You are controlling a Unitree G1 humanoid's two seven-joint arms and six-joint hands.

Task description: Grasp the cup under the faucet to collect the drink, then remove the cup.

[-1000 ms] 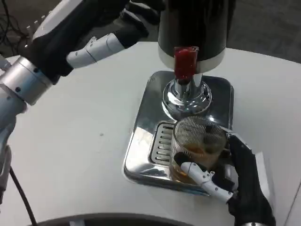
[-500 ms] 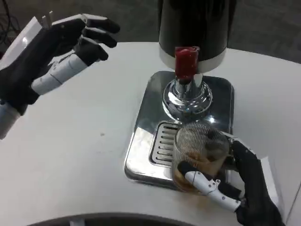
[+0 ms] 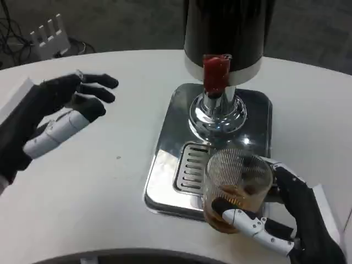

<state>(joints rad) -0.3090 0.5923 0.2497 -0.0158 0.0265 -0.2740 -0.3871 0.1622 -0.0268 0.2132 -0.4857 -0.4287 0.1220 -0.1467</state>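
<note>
A: Head view. Where's your cup?

B: The ribbed glass cup point(image 3: 237, 184) is held upright above the front right corner of the chrome drip tray point(image 3: 165, 181), partly over the tray's front edge, with brown drink in the bottom. It is at 6 o'clock from the red tap handle point(image 3: 215, 72), well clear of the spout.

A: Who has it?

B: Your right hand point(image 3: 286, 217). Its fingers wrap the cup low down: white ones across the front, the black ones around the far right side. The hand comes in from 4 o'clock of the cup, so the cup lies toward 10 o'clock from your palm.

A: Left hand?

B: Your left hand point(image 3: 55, 113) hovers over the white table point(image 3: 110, 220) at 9 o'clock of the dispenser point(image 3: 228, 33), well apart from it. The fingers are loosely spread and it holds nothing.

A: Next move?

B: My judgement is that the fill is done and the removal is underway. The cup's long axis is vertical, so keep it that way. Pull toward 5 o'clock, away from the tray and onto bare table. The right hand is the nearer one by far, so you don't need the left.

A: Risk?

B: The cup base could catch the tray lip and slosh the drink.
</note>
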